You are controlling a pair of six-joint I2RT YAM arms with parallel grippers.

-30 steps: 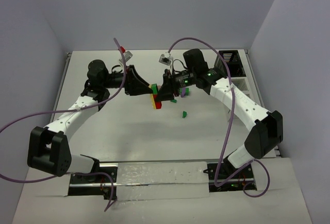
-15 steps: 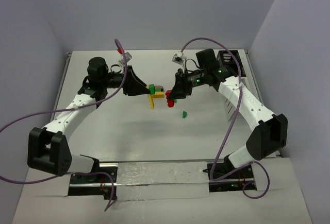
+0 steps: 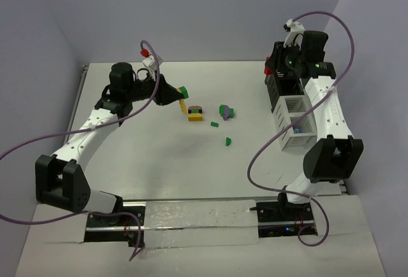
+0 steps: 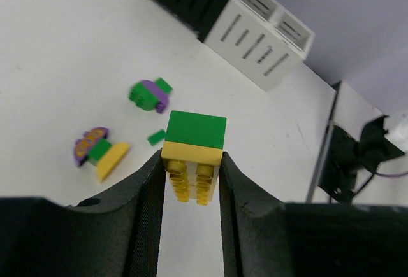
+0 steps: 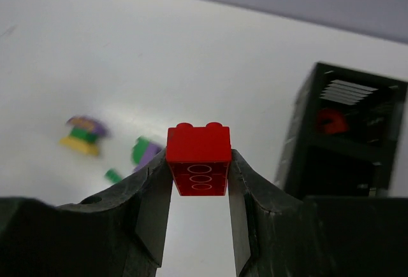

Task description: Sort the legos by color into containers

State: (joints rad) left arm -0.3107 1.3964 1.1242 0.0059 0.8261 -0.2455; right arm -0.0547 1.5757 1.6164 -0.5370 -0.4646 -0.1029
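Tabletop (image 3: 140, 162): white, carrying four loose lots of legos near its middle and the containers along its right edge
Loose legos, counted: one yellow, purple and green cluster (image 3: 196, 113); one green and purple cluster (image 3: 224, 110) to its right; one small green piece (image 3: 215, 123) just beside that; one second small green piece (image 3: 227, 141) nearer the arm bases, apart from the rest
Left jaws: closed on a yellow piece (image 4: 191, 156) capped by a green brick (image 4: 196, 128), the pair held above the tabletop, left of the loose legos
Right jaws: clamped on one red brick (image 5: 199, 159), two studs on top, three pale ovals on the face toward the camera; held high by the far end of the containers
Containers: a white rack (image 3: 294, 121) with a black slatted section (image 3: 284, 87) at its far end; two white compartments show in the left wrist view
Inside the black section: one red piece (image 5: 331, 121)
In the way: all four loose lots lie between the left jaws and the rack
Cables: two, both purple, the left cable (image 3: 32, 145) and the right cable (image 3: 248, 165), each looping off its arm
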